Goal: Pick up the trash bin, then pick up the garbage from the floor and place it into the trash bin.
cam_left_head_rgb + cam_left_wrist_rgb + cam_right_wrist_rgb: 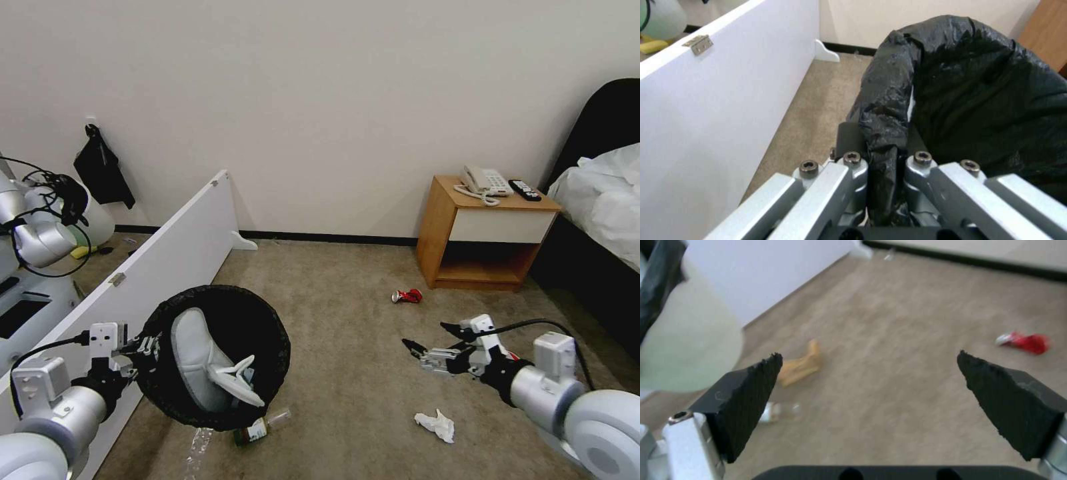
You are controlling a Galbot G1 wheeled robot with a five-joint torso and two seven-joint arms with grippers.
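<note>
A plain off-white wall [347, 100] runs the width of the room, edged by a dark skirting board [327, 237] where it meets the beige-grey carpet [347, 373]. A wooden bedside cabinet [485, 233] with a white drawer front and an open lower shelf stands against the wall, carrying a white corded telephone [485, 181] and a black remote control [525, 190]. Just beside it, at the right edge, is a bed with a black headboard [603, 127] and rumpled white bedding [600, 200]. At left, a long white panel [167, 260] fitted with a metal hinge stands on edge across the carpet. Light is even and soft.
</note>
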